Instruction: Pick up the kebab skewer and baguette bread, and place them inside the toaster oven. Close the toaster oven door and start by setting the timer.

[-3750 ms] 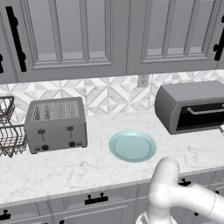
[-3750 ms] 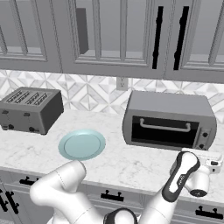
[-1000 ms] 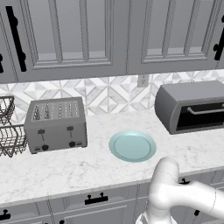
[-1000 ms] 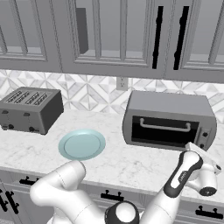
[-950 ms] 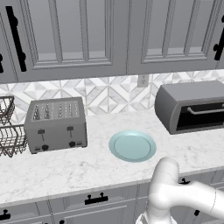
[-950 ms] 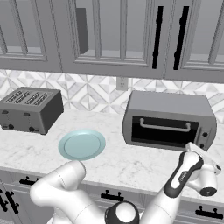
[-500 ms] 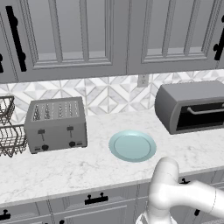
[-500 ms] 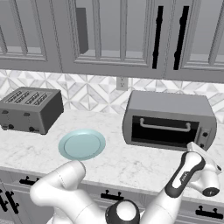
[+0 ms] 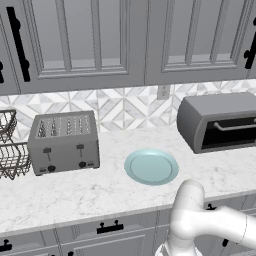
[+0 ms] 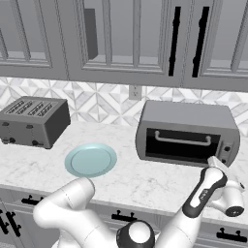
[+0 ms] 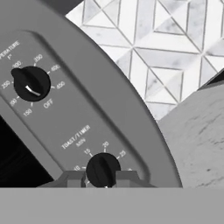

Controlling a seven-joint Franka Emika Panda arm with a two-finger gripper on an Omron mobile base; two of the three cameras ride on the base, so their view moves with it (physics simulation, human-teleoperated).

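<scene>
The claw [image 11: 100,180] is pinched on the timer knob [image 11: 103,169], a small black round dial low on the control panel of the toaster oven [image 10: 188,131]. The knob looks smooth, so the fingertips may slip and leave the timer unset; over-turning is the other risk. Above it sits the temperature knob [image 11: 30,83]. The oven is a dark grey rounded box on the marble table [image 10: 126,178], its black glass door [image 10: 181,145] shut. A teal plate [image 10: 90,159] lies bare.

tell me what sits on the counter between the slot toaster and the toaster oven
A teal plate lies there with nothing on it, between the slot toaster and the toaster oven. Around it the marble counter is bare. Both base views show this.
</scene>
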